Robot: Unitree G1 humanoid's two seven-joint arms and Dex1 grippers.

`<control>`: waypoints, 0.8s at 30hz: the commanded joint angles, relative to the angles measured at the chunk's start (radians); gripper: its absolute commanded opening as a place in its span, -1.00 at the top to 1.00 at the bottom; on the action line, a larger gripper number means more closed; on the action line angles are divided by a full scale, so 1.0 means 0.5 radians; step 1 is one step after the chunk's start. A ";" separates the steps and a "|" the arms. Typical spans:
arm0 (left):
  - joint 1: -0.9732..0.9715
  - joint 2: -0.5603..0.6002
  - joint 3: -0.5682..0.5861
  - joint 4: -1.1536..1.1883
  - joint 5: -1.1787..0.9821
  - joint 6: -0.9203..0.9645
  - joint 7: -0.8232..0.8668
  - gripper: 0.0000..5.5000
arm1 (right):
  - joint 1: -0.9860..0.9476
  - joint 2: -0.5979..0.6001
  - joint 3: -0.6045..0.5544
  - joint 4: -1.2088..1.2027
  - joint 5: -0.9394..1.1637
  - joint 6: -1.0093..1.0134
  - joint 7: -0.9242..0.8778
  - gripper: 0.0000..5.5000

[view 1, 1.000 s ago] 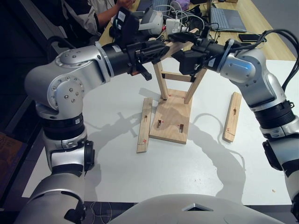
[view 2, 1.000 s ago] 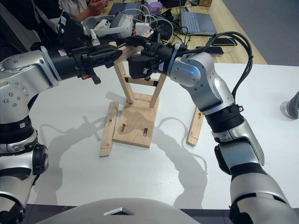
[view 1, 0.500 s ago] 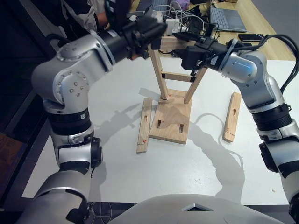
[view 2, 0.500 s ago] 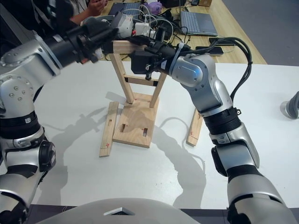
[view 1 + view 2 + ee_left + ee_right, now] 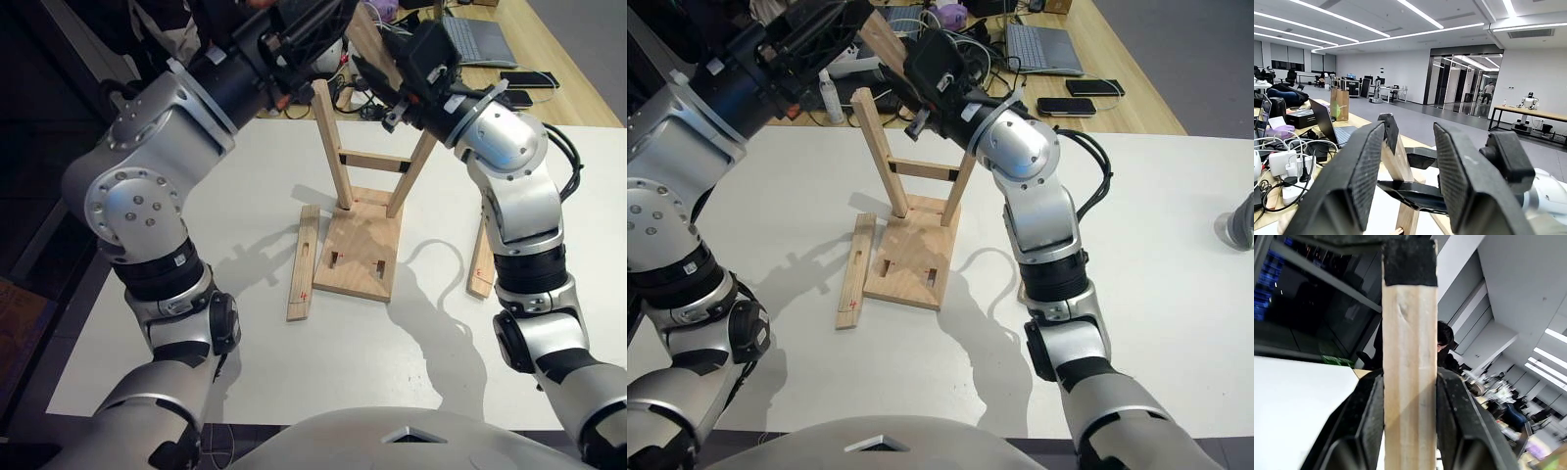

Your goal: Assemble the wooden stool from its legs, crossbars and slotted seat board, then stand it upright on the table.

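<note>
Main risk: the held bar (image 5: 1409,323) hangs high above the half-built stool, and if it swings or drops on the way down it could knock the two standing legs (image 5: 331,147) out of the seat board (image 5: 362,257), since they look only slotted in. The right gripper (image 5: 1409,396) is clenched on the bar, a pad on each side. The left gripper (image 5: 1413,128) looks parted, the bar's end against one pad and not pinched, so a slip or twist seems likely. The board is pale ply, flat on the white table (image 5: 245,323), with two slots free near its front edge. A crossbar (image 5: 372,160) ties the legs. One loose slotted piece (image 5: 304,262) lies just beside the board's left edge, another (image 5: 482,259) further right.
</note>
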 commanded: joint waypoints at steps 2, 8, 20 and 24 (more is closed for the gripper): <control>0.021 0.035 -0.090 0.037 0.062 -0.009 0.039 0.34 | -0.013 0.072 -0.047 -0.146 0.155 0.136 -0.028 0.54; 0.010 0.050 -0.077 0.045 0.038 -0.041 0.072 0.34 | 0.086 0.037 -0.054 -0.246 0.186 0.221 -0.092 0.54; -0.046 -0.004 -0.108 0.073 0.008 -0.061 0.148 0.34 | 0.098 0.081 -0.046 -0.294 0.260 0.223 -0.218 0.54; -0.042 -0.028 -0.136 0.034 -0.035 -0.042 0.130 0.34 | 0.090 0.092 -0.021 -0.280 0.265 0.217 -0.230 0.54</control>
